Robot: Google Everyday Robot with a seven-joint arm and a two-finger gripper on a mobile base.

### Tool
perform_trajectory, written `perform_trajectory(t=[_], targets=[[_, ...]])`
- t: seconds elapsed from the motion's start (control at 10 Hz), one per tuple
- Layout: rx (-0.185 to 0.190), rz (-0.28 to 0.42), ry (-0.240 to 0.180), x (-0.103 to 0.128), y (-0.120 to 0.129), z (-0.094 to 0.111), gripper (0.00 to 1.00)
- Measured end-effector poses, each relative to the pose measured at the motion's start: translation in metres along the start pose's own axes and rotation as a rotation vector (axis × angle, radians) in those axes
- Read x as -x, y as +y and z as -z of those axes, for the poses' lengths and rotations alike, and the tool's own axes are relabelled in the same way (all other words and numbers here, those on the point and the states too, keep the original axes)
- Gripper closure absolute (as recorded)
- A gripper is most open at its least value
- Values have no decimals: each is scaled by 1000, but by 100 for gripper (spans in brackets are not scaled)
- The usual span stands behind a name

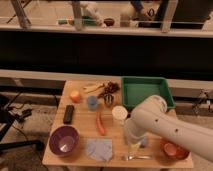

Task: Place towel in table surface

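Your gripper hangs low over the table surface near its front edge, jaws wide, nothing held; towel lies flat just beside it, toward the purple bowl.

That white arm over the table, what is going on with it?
A white robot arm reaches in from the right over a wooden table crowded with kitchen things. Its claw hangs open low over the front of the table, just in front of a white cup, and seems to hold nothing. The pale grey-blue towel lies on the tabletop between the claw and a purple bowl, apart from the claw.
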Motion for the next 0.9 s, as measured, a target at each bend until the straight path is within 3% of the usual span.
perform_trajectory(t=[0.2,0.6,0.9], targets=[[-5,49,2,20,13,-18,20],[-12,133,-28,61,1,-61,20],[-2,159,-56,77,-1,-75,20]])
